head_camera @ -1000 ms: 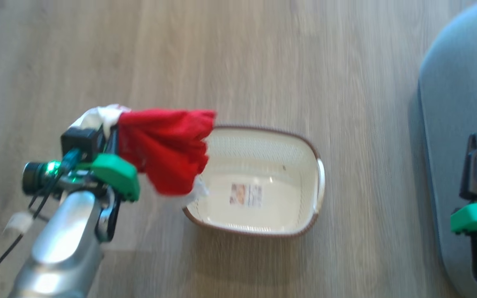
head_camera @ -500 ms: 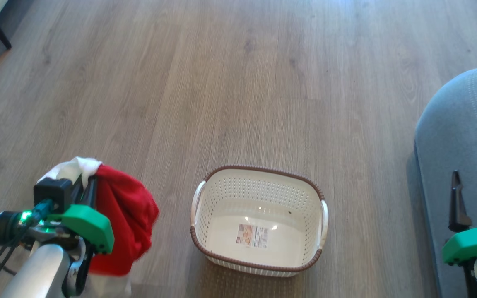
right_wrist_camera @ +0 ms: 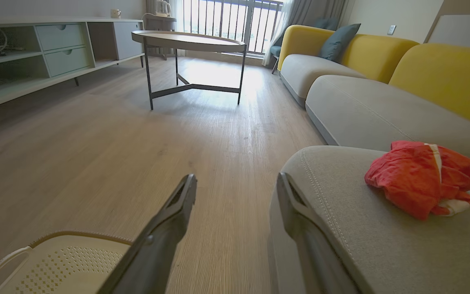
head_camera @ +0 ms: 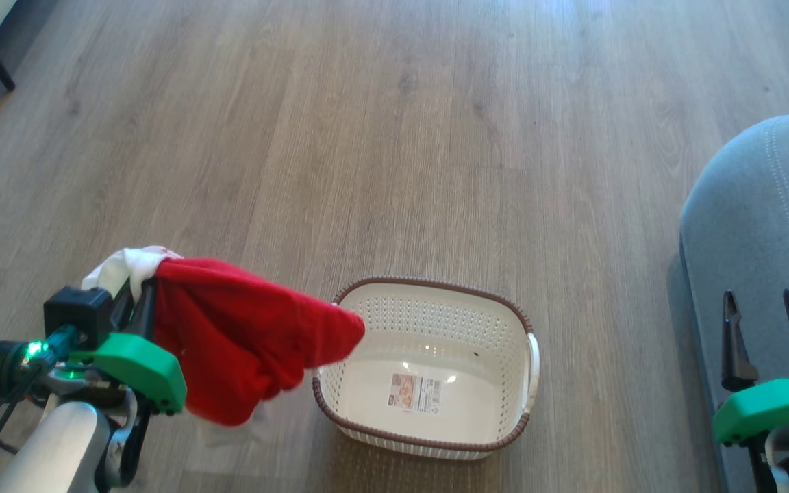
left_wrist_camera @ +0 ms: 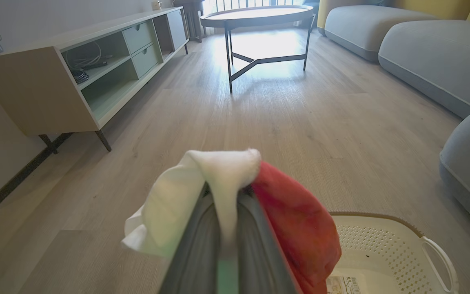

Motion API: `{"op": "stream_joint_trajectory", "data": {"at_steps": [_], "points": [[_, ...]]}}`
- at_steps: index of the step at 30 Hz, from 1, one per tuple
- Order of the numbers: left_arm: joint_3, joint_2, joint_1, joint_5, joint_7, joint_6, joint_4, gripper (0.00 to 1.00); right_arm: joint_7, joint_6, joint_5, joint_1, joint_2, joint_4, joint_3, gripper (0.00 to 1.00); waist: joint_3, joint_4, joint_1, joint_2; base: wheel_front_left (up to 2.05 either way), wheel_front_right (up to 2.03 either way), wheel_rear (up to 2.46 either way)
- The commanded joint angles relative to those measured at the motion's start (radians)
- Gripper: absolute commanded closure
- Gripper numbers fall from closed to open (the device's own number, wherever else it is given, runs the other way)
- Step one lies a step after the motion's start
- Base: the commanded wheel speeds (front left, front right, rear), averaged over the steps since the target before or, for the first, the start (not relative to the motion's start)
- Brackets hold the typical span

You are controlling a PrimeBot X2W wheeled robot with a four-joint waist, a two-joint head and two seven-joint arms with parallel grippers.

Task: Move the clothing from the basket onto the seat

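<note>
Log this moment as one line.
left gripper: shut on clothing | right gripper: open, empty | basket: empty | seat: one red garment on it

Head view looks steeply down on the basket (head_camera: 435, 311); both low wrist views face forward, sharing it.

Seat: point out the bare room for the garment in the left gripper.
Free: the seat's near end, between its rounded stitched edge and the red garment pile. Crowded just at that pile, on the side toward the yellow backrest.
</note>
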State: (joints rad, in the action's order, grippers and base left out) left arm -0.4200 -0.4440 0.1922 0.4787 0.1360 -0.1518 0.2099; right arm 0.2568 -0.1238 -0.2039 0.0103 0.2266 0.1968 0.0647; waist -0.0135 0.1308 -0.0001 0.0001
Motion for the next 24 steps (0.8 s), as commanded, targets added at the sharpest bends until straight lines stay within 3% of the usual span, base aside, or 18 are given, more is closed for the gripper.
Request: {"op": "stream_joint_trajectory", "data": {"at_steps": [1,24], "points": [[0.048,-0.038,0.057,0.011,0.004,-0.011,-0.037,1.00,0.005,-0.007,0.000,-0.019,0.023,-0.027,-0.020,0.00,-0.004,0.000,0.0001,-0.0001,0.00,0.00,0.00],[0.012,-0.010,0.111,0.007,0.023,-0.003,-0.007,1.00,0.005,-0.007,0.001,-0.042,0.025,-0.032,-0.033,0.00,-0.021,-0.027,0.0001,-0.0001,0.00,0.00,0.00]]}}
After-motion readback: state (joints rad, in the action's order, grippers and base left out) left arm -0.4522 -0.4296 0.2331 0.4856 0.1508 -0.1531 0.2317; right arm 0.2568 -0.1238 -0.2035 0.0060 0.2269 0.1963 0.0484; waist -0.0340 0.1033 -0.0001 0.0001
